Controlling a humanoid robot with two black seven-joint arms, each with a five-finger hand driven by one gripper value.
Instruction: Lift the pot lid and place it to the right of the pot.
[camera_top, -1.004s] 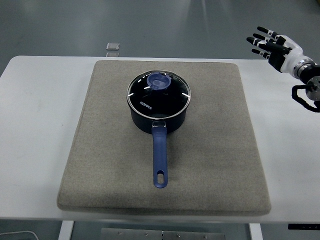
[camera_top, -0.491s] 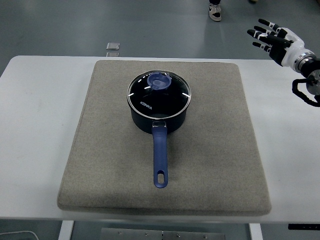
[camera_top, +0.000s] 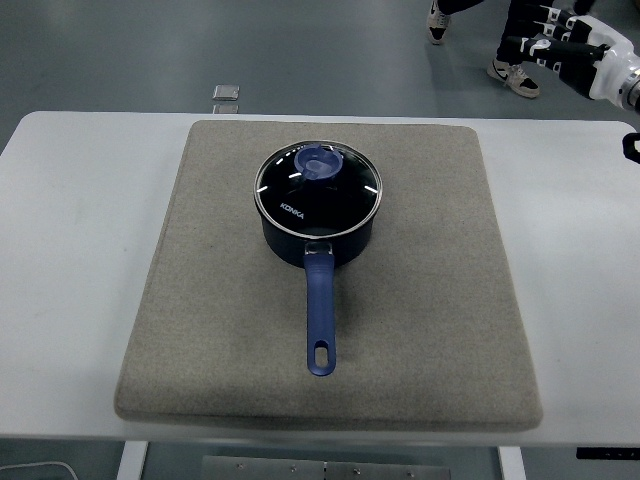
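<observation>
A dark blue pot (camera_top: 318, 232) stands on the grey mat (camera_top: 420, 300), its blue handle (camera_top: 320, 320) pointing at the near edge. The glass lid (camera_top: 340, 195) with a blue knob (camera_top: 318, 161) sits on the pot. My right hand (camera_top: 556, 45) is high at the top right corner, beyond the table's far edge, fingers spread and holding nothing, far from the lid. The left arm is out of view.
The mat lies on a white table (camera_top: 70, 250). A small grey object (camera_top: 226, 93) lies on the floor beyond the far edge. A person's feet (camera_top: 512, 72) in shoes show at the top right, close behind my right hand.
My right hand has risen up and to the right, away from the table. A person's feet have come into view at the top. Pot and lid have not moved.
</observation>
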